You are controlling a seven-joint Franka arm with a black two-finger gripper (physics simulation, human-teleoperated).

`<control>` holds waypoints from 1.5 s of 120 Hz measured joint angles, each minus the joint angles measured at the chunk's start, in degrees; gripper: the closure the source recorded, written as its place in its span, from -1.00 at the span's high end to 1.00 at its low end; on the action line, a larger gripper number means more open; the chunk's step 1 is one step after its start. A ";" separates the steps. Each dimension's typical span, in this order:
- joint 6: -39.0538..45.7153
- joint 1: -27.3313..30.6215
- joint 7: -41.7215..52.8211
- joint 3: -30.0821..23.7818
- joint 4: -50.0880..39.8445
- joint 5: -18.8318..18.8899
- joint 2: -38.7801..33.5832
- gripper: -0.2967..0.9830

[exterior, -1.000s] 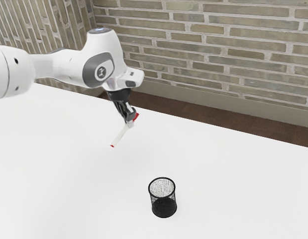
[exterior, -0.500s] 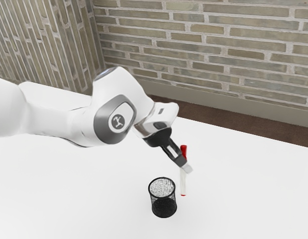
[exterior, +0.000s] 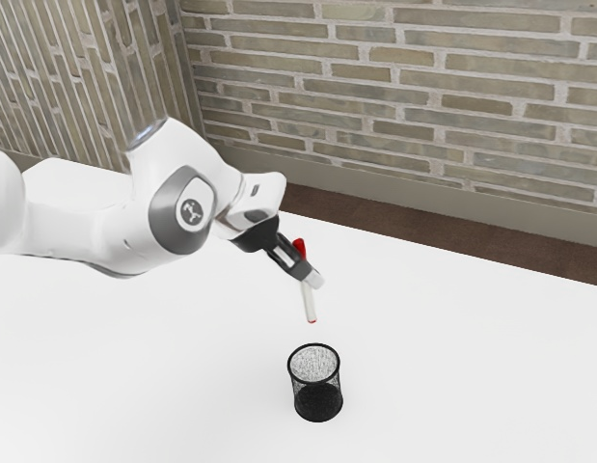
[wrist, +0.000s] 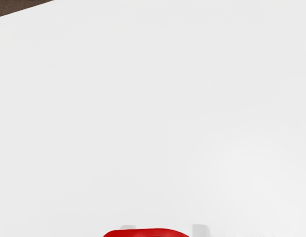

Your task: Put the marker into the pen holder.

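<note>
The arm (exterior: 81, 230) reaches in from the exterior view's left, its wrist canted so that the hand (exterior: 313, 278) points obliquely down and toward the exterior view's right. The hand is closed about the marker (exterior: 310, 303), gripping it between its two pale fingertips, partway along its body. The marker hangs a little off upright, red end up, pale barrel down, its lower tip apart from the rim of the pen holder (exterior: 315, 382). That holder, a black mesh cup (rather dainty beside so much robot), stands upright on the white counter (exterior: 134, 338).

The exterior view takes in the brick wall (exterior: 375, 87) and the brown floor (exterior: 529, 249) past the counter's far edge. The wrist view looks out across bare white surface, with the marker's rounded red end close under the camera, near the fingertips, and a dark brown patch beyond the counter's edge.

A pale emblem (exterior: 191, 211) sits on a grey plate at the arm's joint, too small to read.
</note>
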 joint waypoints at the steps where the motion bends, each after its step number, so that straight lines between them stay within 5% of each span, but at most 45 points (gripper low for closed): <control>1: 0.03 -0.09 0.12 0.00 -0.03 -0.01 0.01 -0.60; 92: 3.14 -4.91 5.07 0.27 -3.46 -0.44 6.69 -0.60; 126: 2.28 -3.47 6.45 0.19 0.17 -0.11 7.21 0.20; 136: -1.96 -4.35 6.01 2.16 11.35 6.53 6.62 0.31; 149: -20.65 -8.15 -1.33 11.24 28.22 24.04 6.47 0.40; 157: -32.24 -5.28 -7.03 14.15 33.23 31.39 5.65 0.43; 168: -44.70 2.60 -12.67 15.11 38.56 37.59 2.34 0.47; 180: -53.86 23.72 -17.61 4.26 40.35 39.39 3.52 0.49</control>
